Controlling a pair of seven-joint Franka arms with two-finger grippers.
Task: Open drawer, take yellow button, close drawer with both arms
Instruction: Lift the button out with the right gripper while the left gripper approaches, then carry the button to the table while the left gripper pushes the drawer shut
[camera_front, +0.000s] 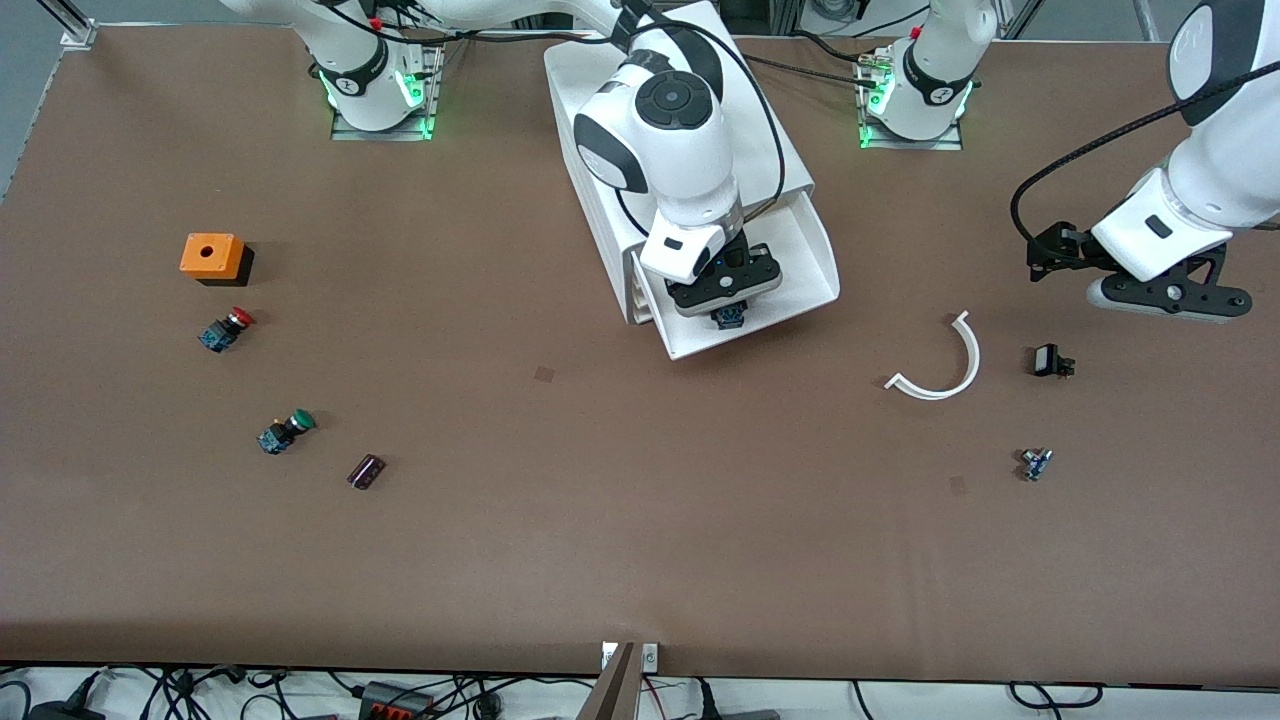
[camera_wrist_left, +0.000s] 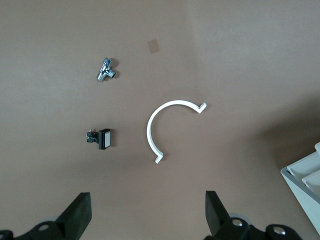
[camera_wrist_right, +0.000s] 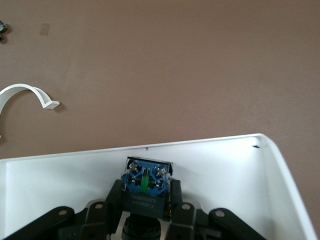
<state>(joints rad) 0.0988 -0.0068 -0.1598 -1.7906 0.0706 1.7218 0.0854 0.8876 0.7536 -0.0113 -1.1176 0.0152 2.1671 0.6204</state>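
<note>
a small metal fitting lies nearest the camera. the drawer is pulled out; inside it the right end effector is clamped on the button. the left end effector waits with fingers spread over the surface near a white curved strip.

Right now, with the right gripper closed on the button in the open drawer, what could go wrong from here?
1. The right gripper pinches only the blue base of the button; it might slip or twist on lifting.
2. The drawer walls stand close around the grip, so a slanted lift could catch the front wall and jolt the cabinet.
3. The left gripper waits open over the table near the white curved piece, away from the drawer; closing needs a long reach.
</note>
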